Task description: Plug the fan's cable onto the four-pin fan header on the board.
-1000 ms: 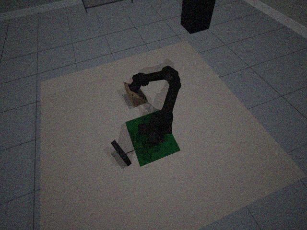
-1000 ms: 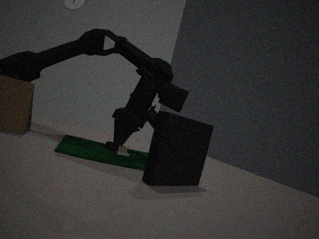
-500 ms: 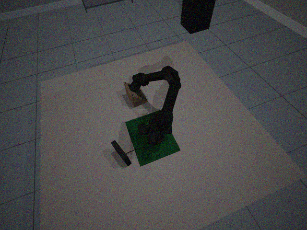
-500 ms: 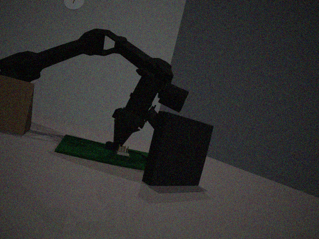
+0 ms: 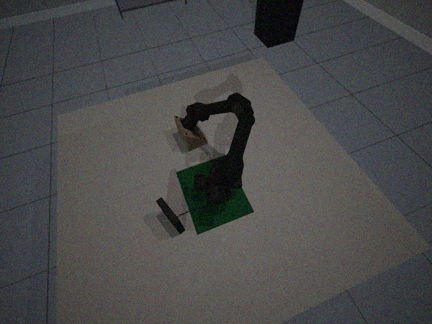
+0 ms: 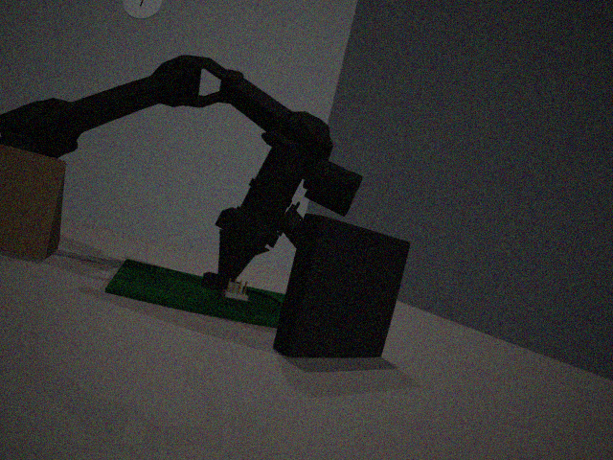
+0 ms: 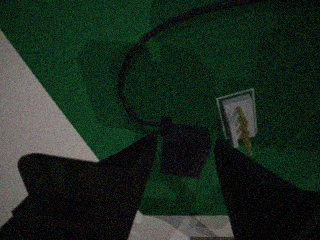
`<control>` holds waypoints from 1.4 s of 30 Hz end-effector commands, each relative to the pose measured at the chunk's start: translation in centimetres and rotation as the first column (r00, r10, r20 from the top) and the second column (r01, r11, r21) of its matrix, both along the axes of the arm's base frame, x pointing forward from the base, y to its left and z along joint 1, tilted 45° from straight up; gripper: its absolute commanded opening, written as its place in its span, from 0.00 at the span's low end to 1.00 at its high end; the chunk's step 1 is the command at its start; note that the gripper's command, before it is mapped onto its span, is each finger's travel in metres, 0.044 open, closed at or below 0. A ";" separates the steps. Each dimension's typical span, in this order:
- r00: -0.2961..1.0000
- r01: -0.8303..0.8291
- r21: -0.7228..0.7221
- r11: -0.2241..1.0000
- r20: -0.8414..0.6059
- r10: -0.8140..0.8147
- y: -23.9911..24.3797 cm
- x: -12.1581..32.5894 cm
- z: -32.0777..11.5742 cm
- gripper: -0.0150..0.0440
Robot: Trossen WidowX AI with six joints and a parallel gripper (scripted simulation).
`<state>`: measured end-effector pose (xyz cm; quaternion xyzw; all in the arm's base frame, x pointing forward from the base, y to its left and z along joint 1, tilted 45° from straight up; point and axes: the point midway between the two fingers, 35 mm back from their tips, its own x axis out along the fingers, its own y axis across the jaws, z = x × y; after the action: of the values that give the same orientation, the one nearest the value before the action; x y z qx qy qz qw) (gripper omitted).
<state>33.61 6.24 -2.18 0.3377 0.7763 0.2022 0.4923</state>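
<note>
Top view: arm (image 5: 240, 139) (image 6: 116, 103) hides header, fingers are too dark to make out | gripper (image 6: 230, 278) (image 7: 186, 141): fingers half wide, around plug (image 7: 185, 151) but not gripping; touch, cannot tell | plug: dark, block-shaped, cable (image 5: 183, 213) (image 7: 121, 82) attached, beside header (image 6: 235, 293) (image 7: 237, 117), whose pins are bare

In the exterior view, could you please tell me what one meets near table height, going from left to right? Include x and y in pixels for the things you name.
Wooden block (image 5: 195, 141) (image 6: 30, 202) → green board (image 5: 227, 216) (image 6: 163, 291) → white pin header (image 6: 237, 295) (image 7: 233, 117) → large black box (image 5: 170, 215) (image 6: 341, 291).
</note>
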 end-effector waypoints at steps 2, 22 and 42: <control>1.000 0.001 0.004 1.000 -0.005 -0.001 0.3 -0.1 -0.1 0.61; 1.000 0.000 0.000 1.000 0.000 0.000 -0.1 0.0 0.1 0.26; 1.000 0.001 0.000 1.000 -0.005 -0.001 -4.5 0.3 4.7 0.25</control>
<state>33.93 2.40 1.78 0.3420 0.7776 0.1991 0.4886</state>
